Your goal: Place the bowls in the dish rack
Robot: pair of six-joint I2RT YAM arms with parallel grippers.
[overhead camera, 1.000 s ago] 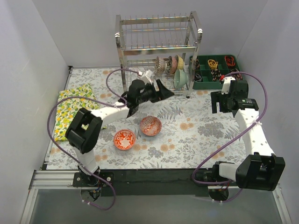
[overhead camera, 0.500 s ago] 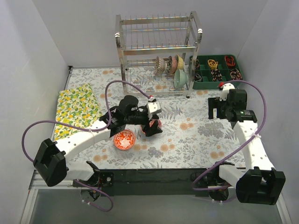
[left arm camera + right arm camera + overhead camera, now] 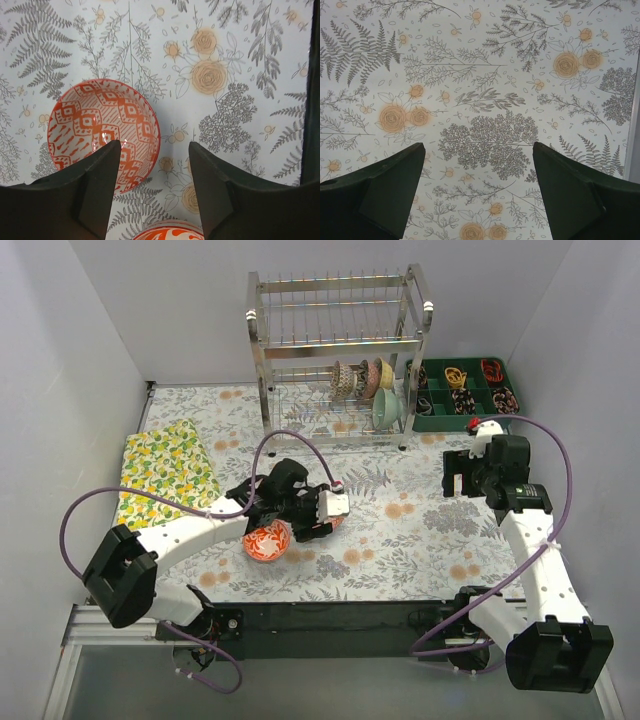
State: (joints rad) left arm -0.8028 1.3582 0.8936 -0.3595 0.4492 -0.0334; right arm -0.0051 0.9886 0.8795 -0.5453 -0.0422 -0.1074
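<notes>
The left gripper (image 3: 154, 148) has swung back from the dish rack (image 3: 340, 341) and now hangs over the pink-red bowl (image 3: 104, 131) on the tablecloth (image 3: 420, 530), fingers spread astride its rim, so pickup looks next. The orange-red bowl (image 3: 267, 540) waits just beside it. The right gripper (image 3: 479, 150) hovers open.

The dish rack (image 3: 340, 341), a tall two-tier chrome wire frame, is seen standing at the middle of the desk's far edge. Five bowls are held on edge in its lower tier. A dark patterned bowl (image 3: 343, 380), a grey bowl (image 3: 366, 378), a pinkish bowl and a yellow-centred bowl (image 3: 386, 373) are set in a row, and a pale green bowl (image 3: 388, 408) is placed just in front of them. Two more are found upright near the desk's middle, just beside each other: an orange-red bowl (image 3: 266, 539) and a pink-red diamond-patterned bowl (image 3: 104, 127).
</notes>
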